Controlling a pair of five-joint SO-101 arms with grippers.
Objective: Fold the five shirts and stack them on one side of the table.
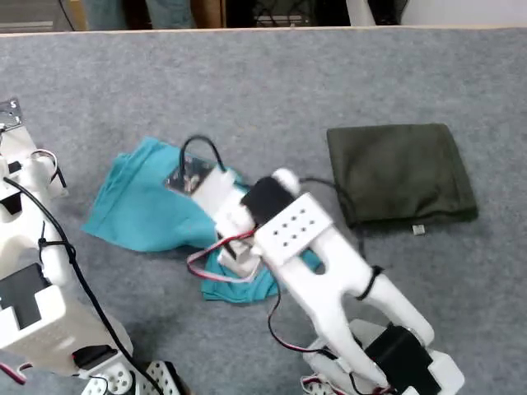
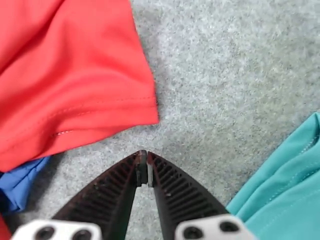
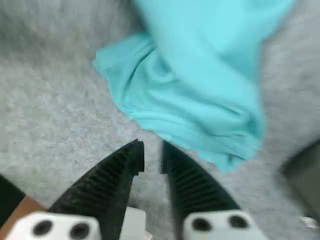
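Note:
A crumpled teal shirt [image 1: 148,206] lies left of the table's middle, with the right arm [image 1: 305,239] leaning over its near edge. In the right wrist view my right gripper [image 3: 152,155] hovers just off the hem of the teal shirt [image 3: 200,90], its fingers slightly open with nothing between them. A folded dark green shirt [image 1: 399,173] lies flat at the right. My left gripper [image 2: 144,167] is shut and empty over bare carpet, close to the hem of a red shirt [image 2: 65,75]. A blue shirt [image 2: 20,180] peeks out under the red one, and a teal shirt's edge [image 2: 285,190] lies to the other side.
The table is covered in grey carpet [image 1: 288,82], with open room along the far side. The left arm [image 1: 33,247] stands at the left edge, its cables hanging loose. The table's far edge [image 1: 263,29] runs across the top.

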